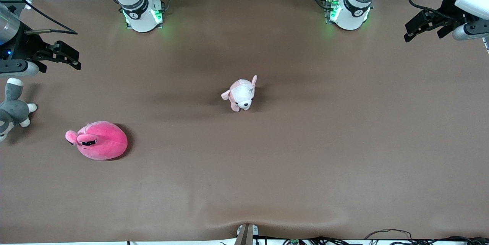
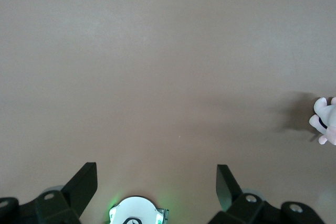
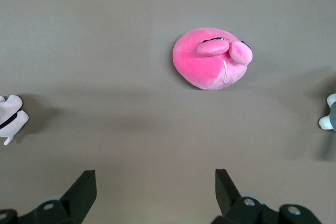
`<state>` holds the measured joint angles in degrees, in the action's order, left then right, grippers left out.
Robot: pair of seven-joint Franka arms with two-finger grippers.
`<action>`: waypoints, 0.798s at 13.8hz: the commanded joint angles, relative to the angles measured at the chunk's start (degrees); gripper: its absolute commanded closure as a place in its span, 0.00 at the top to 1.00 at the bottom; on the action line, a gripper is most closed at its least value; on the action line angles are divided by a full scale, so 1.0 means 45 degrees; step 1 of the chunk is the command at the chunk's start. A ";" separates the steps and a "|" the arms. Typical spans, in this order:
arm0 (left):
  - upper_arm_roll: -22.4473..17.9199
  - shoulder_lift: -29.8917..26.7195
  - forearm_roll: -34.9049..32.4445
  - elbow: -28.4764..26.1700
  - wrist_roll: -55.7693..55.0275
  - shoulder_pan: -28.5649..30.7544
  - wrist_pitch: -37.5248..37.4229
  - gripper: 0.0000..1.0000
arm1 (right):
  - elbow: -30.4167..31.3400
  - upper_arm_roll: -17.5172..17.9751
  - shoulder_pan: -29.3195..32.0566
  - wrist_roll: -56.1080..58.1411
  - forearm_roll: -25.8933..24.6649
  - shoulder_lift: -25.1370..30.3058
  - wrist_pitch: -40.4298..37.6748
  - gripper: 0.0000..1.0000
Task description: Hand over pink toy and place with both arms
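**Pink toy on table, both grippers aloft and empty**

Right gripper (image 1: 74,57) up over the table's (image 1: 305,153) right-arm end, jaws spread wide, holding nothing. Pink toy (image 1: 98,140) lying on the cloth, well clear of those jaws, grey-and-white plush (image 1: 13,109) nearby. Left gripper (image 1: 414,29) waiting over the left-arm end, jaws likewise wide and empty. Pale puppy plush (image 1: 241,94) mid-table between both.
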<state>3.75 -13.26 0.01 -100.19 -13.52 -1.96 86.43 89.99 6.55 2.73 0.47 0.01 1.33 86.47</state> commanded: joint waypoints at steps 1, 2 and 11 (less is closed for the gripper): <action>0.0006 0.0543 -0.0022 0.0662 0.0133 0.0006 -0.0066 1.00 | 0.0373 0.0067 0.0329 0.0208 0.0154 0.0329 0.0022 1.00; 0.0006 0.0525 -0.0041 0.0663 0.0133 0.0006 -0.0085 1.00 | 0.0353 0.0067 0.0368 0.0208 0.0154 0.0329 0.0022 1.00; 0.0025 0.0525 -0.0529 0.0761 0.0133 -0.0013 -0.0456 1.00 | 0.0353 0.0067 0.0544 0.0110 0.0154 0.0310 -0.0076 1.00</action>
<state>3.75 -11.50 -0.96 -98.28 -13.52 -1.97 85.91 90.32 6.38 4.06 0.50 0.01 1.33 86.12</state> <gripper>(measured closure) 0.000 0.000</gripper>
